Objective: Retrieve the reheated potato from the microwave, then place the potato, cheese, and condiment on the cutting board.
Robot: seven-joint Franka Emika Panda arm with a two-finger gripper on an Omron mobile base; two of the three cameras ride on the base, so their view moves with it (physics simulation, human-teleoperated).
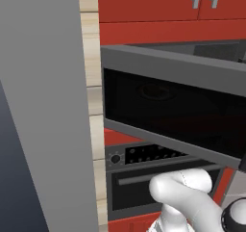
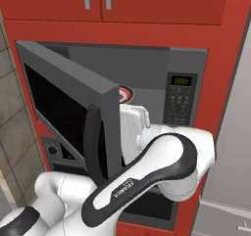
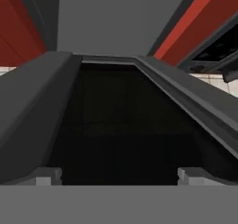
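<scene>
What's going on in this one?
The white arm is working at the microwave built into the red cabinets. Its door stands partly open, and the hand sits right behind the door's edge, close against the black glass. The gripper is open and holds nothing. The potato is not visible from here, so it has not been retrieved yet.

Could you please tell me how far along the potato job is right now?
Done: the microwave door is partly open. In hand: nothing; the gripper is open and empty, facing the door's dark glass. Left: opening the door wider, taking the potato out and placing potato, cheese and condiment on the cutting board.
</scene>
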